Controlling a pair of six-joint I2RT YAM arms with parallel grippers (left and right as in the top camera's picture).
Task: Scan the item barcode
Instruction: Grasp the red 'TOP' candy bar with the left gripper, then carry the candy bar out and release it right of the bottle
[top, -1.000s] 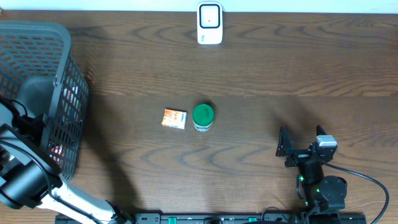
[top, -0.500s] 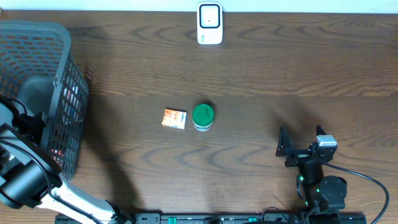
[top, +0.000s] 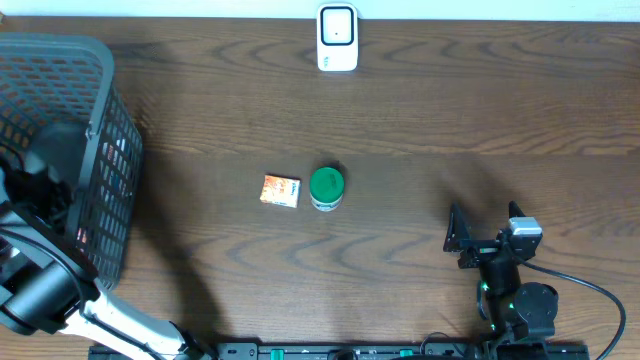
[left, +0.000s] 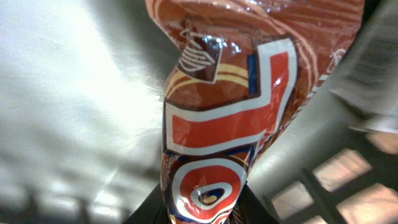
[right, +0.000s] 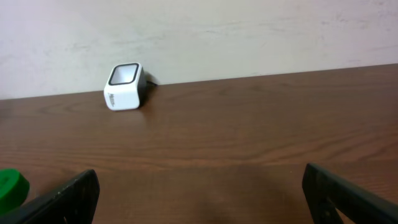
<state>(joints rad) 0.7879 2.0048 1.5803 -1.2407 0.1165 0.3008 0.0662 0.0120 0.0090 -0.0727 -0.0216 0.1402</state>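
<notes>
In the left wrist view, the item is a glossy brown packet (left: 230, 106) with red, white and blue print. It fills the middle of the frame inside the grey basket (top: 110, 150). My left gripper (left: 202, 211) is shut on the packet's lower end, with a dark finger (left: 149, 214) showing beside it. From overhead the left arm (top: 45, 170) shows, reaching into the basket. The white barcode scanner (top: 337, 38) stands at the table's far edge, and the right wrist view also shows the scanner (right: 124, 86). My right gripper (top: 487, 228) rests open at the front right, holding nothing.
An orange box (top: 281, 190) and a green-lidded jar (top: 326, 187) sit side by side mid-table. The jar's lid (right: 11, 190) shows at the right wrist view's left edge. More packets lie in the basket. The basket's mesh wall (left: 348, 186) is close to the held packet.
My left gripper has closed on the packet inside the basket, and the left arm has shifted slightly. The right arm has not moved.
</notes>
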